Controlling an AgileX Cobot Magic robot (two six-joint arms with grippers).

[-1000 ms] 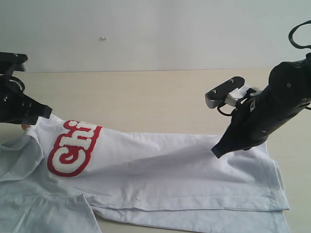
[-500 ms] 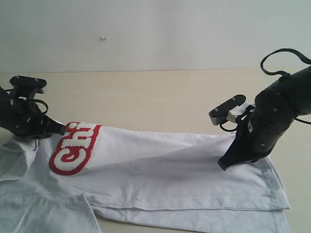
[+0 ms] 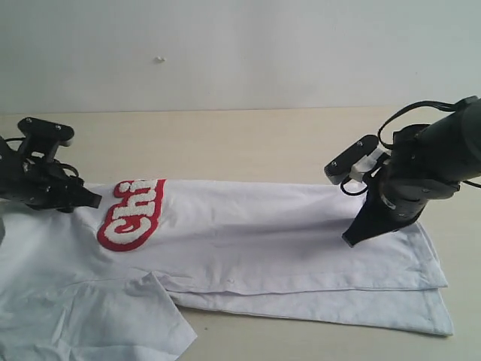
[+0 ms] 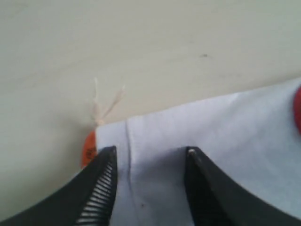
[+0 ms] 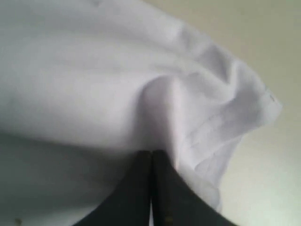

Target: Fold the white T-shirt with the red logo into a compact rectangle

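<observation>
The white short-sleeved cotton T-shirt (image 3: 263, 241) lies stretched along the pale wooden table (image 3: 225, 143), with its red band logo of fuzzy white letters (image 3: 131, 214) just beside my left gripper (image 3: 89, 201). That gripper's fingers stand apart over the shirt's edge, by the small orange neck tag (image 4: 88, 148). My right gripper (image 3: 352, 239) is pinched tight on a fold of cloth at the far end.

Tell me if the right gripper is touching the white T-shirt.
Touching. The right wrist view shows the right gripper closed, with the white T-shirt gathered into a pucker right at its fingertips.
</observation>
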